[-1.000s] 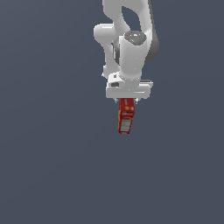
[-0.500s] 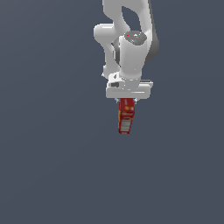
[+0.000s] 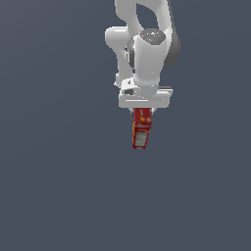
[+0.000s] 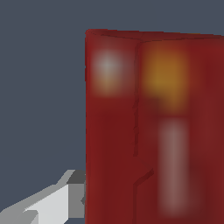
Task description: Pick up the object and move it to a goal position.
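**Carton held in the air under my wrist**

I had the red carton pinched in my gripper, and it hung straight down from my hand, clear of any surface. In the exterior view it sat a little above the middle of the picture, with only the flat dark blue-grey backdrop around and below it. My white arm rose above it and ran out of the top of that view, and the broad pale bar of my hand lay crosswise just over the carton's upper end.

The carton stood upright, perhaps tilted very slightly, its lower end a touch toward the exterior view's left. Its upper part showed small yellow-orange marks, and its lower part carried a pale grey-white panel. The top of it was tucked up between my fingers, so I could not see where the pads met it from that side.

From my wrist camera the carton filled most of the picture, close and blurred: deep red faces meeting at an edge, a soft white patch, an orange-yellow blotch and a pale pinkish stripe. One grey-white finger showed touching the side of the carton.
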Controlling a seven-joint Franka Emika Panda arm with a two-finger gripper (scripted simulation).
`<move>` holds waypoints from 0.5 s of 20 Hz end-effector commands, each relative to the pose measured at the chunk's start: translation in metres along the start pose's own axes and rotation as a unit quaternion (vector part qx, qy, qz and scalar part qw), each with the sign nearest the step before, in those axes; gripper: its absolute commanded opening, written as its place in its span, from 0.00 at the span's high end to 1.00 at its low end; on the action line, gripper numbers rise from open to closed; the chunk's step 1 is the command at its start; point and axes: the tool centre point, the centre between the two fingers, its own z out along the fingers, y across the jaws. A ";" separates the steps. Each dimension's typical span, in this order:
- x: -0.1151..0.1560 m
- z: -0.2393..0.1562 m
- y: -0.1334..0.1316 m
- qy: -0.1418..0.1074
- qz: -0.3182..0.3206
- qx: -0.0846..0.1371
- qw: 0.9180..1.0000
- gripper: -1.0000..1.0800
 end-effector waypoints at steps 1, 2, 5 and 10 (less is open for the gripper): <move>0.002 -0.011 0.000 0.001 0.000 0.000 1.000 1.00; 0.003 -0.017 0.000 0.001 0.000 0.000 1.000 1.00; 0.005 -0.035 -0.001 0.001 0.000 0.000 1.000 1.00; 0.011 -0.077 -0.001 0.001 0.000 0.000 1.000 1.00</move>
